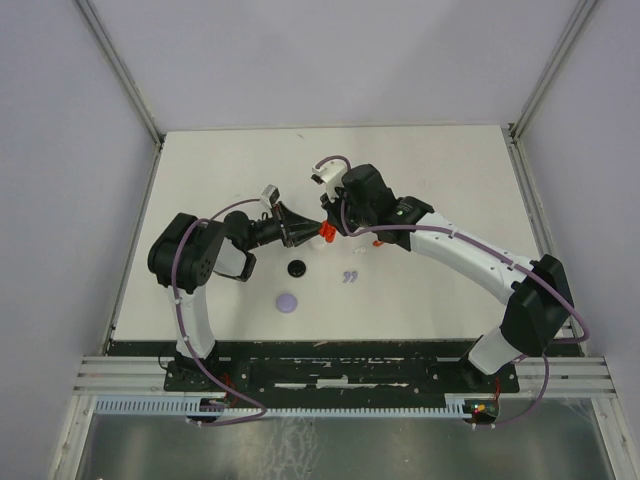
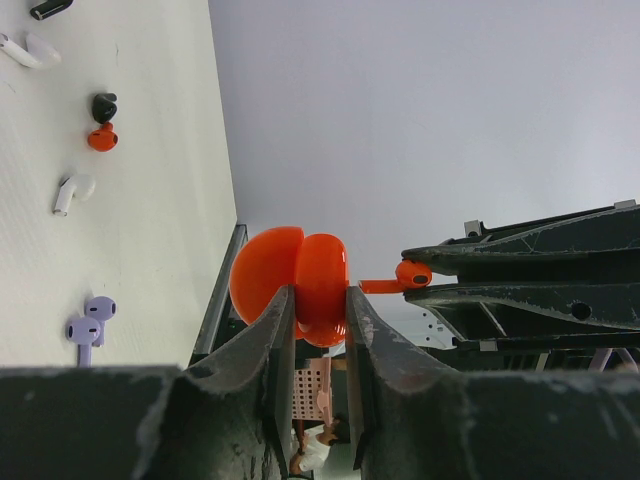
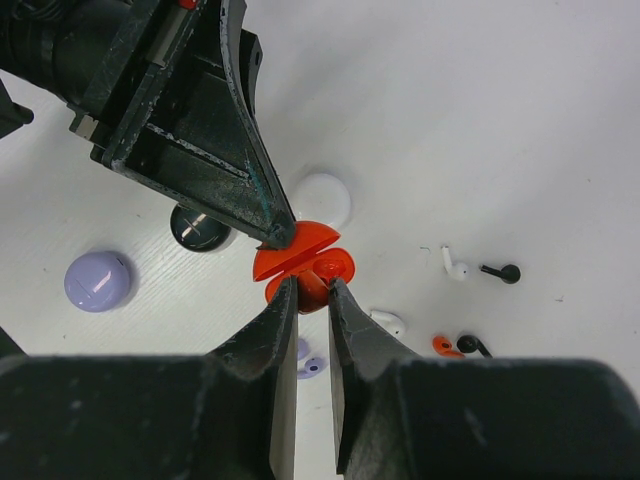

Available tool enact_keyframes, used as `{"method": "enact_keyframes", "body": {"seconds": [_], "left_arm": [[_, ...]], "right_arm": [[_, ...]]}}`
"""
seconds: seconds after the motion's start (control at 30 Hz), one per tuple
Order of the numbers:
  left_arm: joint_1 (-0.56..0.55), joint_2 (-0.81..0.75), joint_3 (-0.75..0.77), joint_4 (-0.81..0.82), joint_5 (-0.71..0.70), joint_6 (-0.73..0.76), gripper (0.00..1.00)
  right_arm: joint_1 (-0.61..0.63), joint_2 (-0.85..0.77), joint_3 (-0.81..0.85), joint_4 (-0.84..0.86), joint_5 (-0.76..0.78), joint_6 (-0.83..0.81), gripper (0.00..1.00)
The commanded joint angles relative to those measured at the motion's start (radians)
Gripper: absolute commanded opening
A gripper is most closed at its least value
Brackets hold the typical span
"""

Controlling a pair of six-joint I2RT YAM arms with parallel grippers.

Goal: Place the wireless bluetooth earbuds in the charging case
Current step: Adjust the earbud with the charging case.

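Both arms reach in from the near edge and meet over the middle of the table. The left arm (image 1: 190, 262) folds at the elbow and runs level. The left gripper (image 2: 320, 300) is turned on its side and clamped on an open orange case (image 2: 290, 275). The right arm (image 1: 470, 255) arcs in from the near right corner. The right gripper (image 3: 311, 290) pinches an orange earbud (image 2: 408, 273) just beside the case.

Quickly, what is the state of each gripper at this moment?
Left gripper: closed, holding the open red charging case.
Right gripper: closed, holding a red earbud next to the case.
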Motion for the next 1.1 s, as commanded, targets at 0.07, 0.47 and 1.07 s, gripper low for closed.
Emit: {"method": "enact_keyframes", "body": {"seconds": [0.07,0.47,1.07], "left_arm": [[-0.007,-0.046,0.025,0.095,0.0,-0.035,0.03],[-0.005,-0.078,0.028,0.096,-0.004,-0.048,0.03],[-0.005,-0.101,0.021,0.094,-0.003,-0.052,0.03]], "right_arm": [[0.011,-0.012,0.016,0.017,0.009,-0.012,0.15],[0.012,-0.006,-0.003,0.023,0.017,-0.009,0.15],[0.012,0.003,-0.006,0.022,0.022,-0.015,0.14]]}}
